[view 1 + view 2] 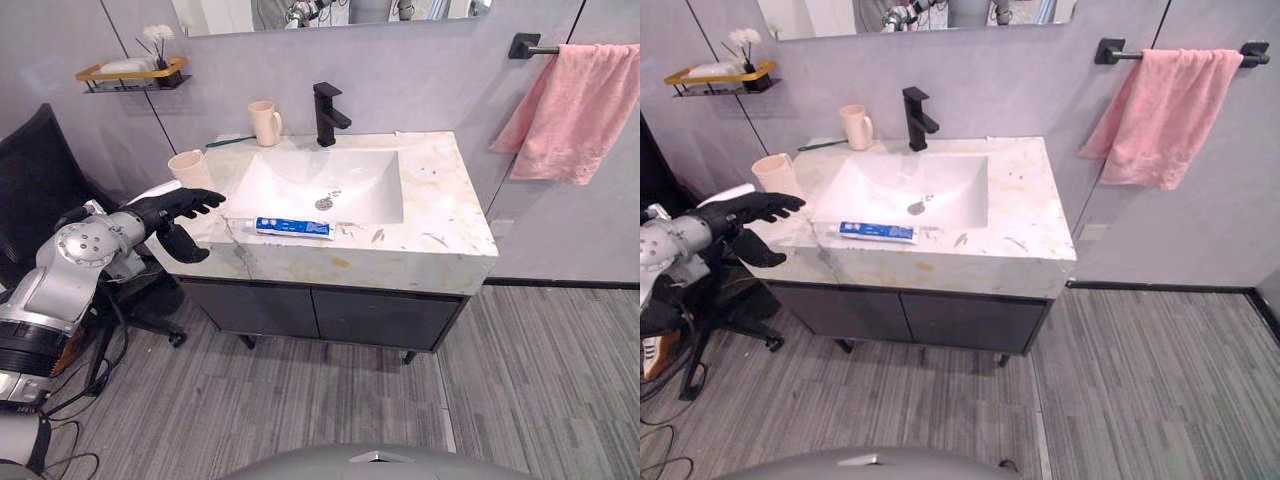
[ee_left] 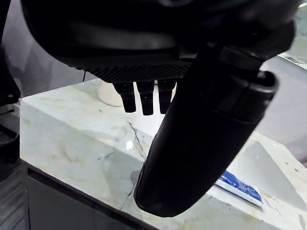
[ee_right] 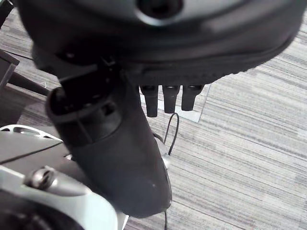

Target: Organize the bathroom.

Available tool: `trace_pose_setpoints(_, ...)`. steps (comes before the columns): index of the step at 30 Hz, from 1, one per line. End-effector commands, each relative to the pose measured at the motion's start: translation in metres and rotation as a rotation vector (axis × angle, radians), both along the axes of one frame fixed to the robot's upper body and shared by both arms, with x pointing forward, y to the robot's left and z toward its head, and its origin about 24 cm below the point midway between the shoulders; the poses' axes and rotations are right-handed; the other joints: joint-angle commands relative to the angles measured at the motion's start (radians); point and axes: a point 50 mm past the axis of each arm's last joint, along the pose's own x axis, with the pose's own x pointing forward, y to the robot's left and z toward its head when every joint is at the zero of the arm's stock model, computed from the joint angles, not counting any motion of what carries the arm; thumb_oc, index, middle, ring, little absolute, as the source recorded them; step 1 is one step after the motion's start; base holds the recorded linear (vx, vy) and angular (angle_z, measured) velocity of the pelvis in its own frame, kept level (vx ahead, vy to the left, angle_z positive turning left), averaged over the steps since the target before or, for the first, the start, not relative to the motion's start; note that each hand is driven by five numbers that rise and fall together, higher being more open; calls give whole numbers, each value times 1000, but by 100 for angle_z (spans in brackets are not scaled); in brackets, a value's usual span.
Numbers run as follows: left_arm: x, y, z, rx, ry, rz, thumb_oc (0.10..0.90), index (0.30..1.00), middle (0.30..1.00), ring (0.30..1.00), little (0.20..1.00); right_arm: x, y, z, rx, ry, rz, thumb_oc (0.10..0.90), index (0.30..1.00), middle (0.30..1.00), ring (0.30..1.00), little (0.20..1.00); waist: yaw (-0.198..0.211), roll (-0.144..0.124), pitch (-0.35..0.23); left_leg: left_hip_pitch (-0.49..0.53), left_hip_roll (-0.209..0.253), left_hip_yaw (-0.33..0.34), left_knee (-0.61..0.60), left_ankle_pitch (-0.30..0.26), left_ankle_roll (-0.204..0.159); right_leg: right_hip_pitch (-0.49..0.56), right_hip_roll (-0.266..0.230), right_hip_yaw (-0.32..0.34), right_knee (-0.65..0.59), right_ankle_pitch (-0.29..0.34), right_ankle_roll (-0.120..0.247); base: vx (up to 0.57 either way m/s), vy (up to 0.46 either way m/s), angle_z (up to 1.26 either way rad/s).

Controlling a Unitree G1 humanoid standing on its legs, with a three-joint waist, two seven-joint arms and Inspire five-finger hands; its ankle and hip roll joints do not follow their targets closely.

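Left hand [image 1: 170,212]: I see its fingers [image 1: 205,200] stretched straight, holding nothing, hovering at the counter [image 1: 440,215] edge.
Pink cup [image 1: 189,168]: at 12 o'clock, just beyond them.
Toothpaste tube [image 1: 293,227]: at 3 o'clock, by the sink [image 1: 318,185].
Right hand [image 3: 120,158]: relaxed, empty, above the floor [image 3: 249,143].

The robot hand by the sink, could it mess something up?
Maybe. The left hand, open, hovers at the counter's left corner right beside the pink cup, so a sideways reach could tip it over. The toothpaste tube lies near the counter's front edge, at the sink's rim; a clumsy push might slide it off onto the floor or into the sink.
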Motion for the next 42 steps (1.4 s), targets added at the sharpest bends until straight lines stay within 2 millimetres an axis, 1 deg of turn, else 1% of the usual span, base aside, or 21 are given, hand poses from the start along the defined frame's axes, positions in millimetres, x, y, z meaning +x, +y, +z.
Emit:
trace_pose_setpoints(1,14,-1,111,167,-383,-48,800,900,900,900,900,23,-2,1,-14,-36,68,800,900,900,900,900,-7,1,21,21,-4,18,4,-66,30,48,-50,20,16,-96,79,37,-29,-2)
trace_pose_setpoints(3,16,-3,123,209,-462,-52,800,900,900,900,900,23,-3,1,-17,-33,82,800,900,900,900,900,-17,2,19,22,0,28,4,-69,29,46,-47,26,14,-98,78,43,-21,-3)
trace_pose_setpoints(5,16,-3,126,223,-485,-51,800,900,900,900,900,22,-3,1,-17,-31,83,800,900,900,900,900,-19,2,19,23,1,31,4,-69,29,45,-46,27,14,-99,78,0,0,0)
trace_pose_setpoints(8,15,-1,148,277,-576,-27,800,900,900,900,900,17,-5,1,-19,-14,89,800,900,900,900,900,-33,7,14,23,7,46,4,-70,25,43,-41,35,12,-102,76,56,-6,-2)
trace_pose_setpoints(11,14,3,155,261,-561,-3,800,900,900,900,900,13,-6,1,-20,-2,83,800,900,900,900,900,-35,9,14,23,12,50,4,-67,24,41,-38,36,11,-101,75,63,-2,-4)
trace_pose_setpoints(14,16,6,153,237,-527,5,800,900,900,900,900,11,-6,1,-23,4,78,800,900,900,900,900,-35,9,16,24,12,49,4,-65,24,41,-36,38,12,-101,74,46,-2,-2)
trace_pose_setpoints(16,18,11,146,191,-459,21,800,900,900,900,900,9,-8,2,-25,13,75,800,900,900,900,900,-37,8,20,25,12,46,4,-63,25,40,-34,44,15,-101,74,57,0,-1)
trace_pose_setpoints(17,18,11,146,191,-459,21,800,900,900,900,900,9,-8,2,-25,13,75,800,900,900,900,900,-37,8,20,25,12,46,4,-63,25,40,-34,44,15,-101,74,47,3,-2)
trace_pose_setpoints(20,22,20,128,110,-317,48,800,900,900,900,900,10,-10,3,-27,12,81,800,900,900,900,900,-40,8,26,25,12,46,4,-61,27,35,-33,52,18,-102,75,38,3,-17)
trace_pose_setpoints(21,23,21,125,99,-293,53,800,900,900,900,900,10,-11,3,-28,12,82,800,900,900,900,900,-40,8,28,26,12,46,4,-60,27,35,-32,53,18,-102,74,36,5,-14)
trace_pose_setpoints(22,24,24,118,69,-253,63,800,900,900,900,900,11,-11,3,-27,10,85,800,900,900,900,900,-42,8,30,25,13,48,4,-59,27,34,-31,55,19,-103,74,27,5,-9)
trace_pose_setpoints(25,26,29,109,36,-224,77,800,900,900,900,900,12,-12,3,-28,10,91,800,900,900,900,900,-44,8,32,25,15,51,4,-58,26,34,-30,54,18,-103,74,31,3,-3)
trace_pose_setpoints(30,29,32,107,44,-228,80,800,900,900,900,900,11,-13,4,-30,14,96,800,900,900,900,900,-50,9,33,25,18,57,4,-56,26,33,-29,55,18,-103,73,37,1,0)
trace_pose_setpoints(33,30,31,110,54,-246,75,800,900,900,900,900,9,-14,4,-33,21,100,800,900,900,900,900,-55,10,37,26,20,61,4,-54,26,30,-28,58,20,-103,74,37,2,-2)
trace_pose_setpoints(42,32,30,106,10,-238,57,800,900,900,900,900,3,-20,6,-45,38,101,800,900,900,900,900,-69,12,48,22,24,75,4,-52,24,22,-23,68,15,-99,74,12,0,-2)
